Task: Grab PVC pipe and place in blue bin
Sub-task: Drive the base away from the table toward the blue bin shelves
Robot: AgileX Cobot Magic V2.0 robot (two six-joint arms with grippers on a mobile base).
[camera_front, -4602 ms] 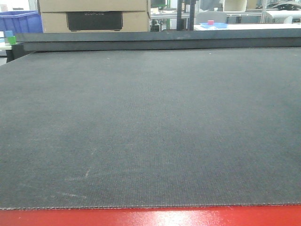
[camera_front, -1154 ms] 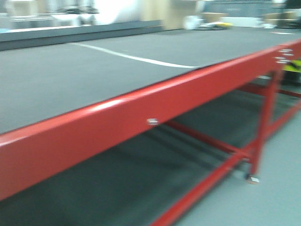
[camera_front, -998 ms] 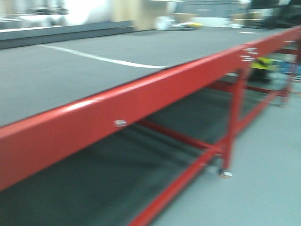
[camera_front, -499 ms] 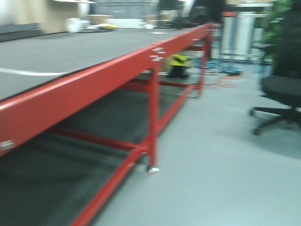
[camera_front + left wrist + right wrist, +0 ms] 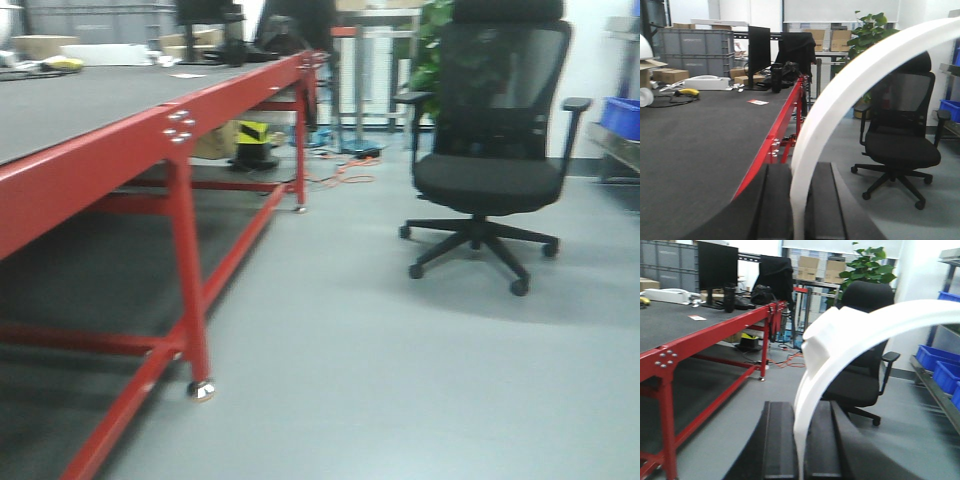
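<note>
A: Containers?
B: Blue bin (image 5: 622,116) sits at the far right of the front view, on a shelf, right of the office chair (image 5: 487,150). The right wrist view shows more blue bins (image 5: 934,361) on a low shelf at the right edge. Can't see inside any of them from these angles. Grey crates (image 5: 685,45) are stacked beyond the red table (image 5: 90,165), contents hidden too.
A: Claws?
B: Neither is in the front view. Left claw (image 5: 799,172): both fingers are closed in on a white curved PVC pipe (image 5: 802,160), which rises from between them and arcs up to the right. It's clamped. Right claw (image 5: 800,410): same picture, fingers tight against the PVC pipe (image 5: 807,395), with a thicker fitting partway up the arc. Can't tell whether that's one pipe or two.
A: Pipe vs bin?
B: The pipe is up in the air in the claws, over the floor beside the table. It's well apart from the bins and not in one yet.
</note>
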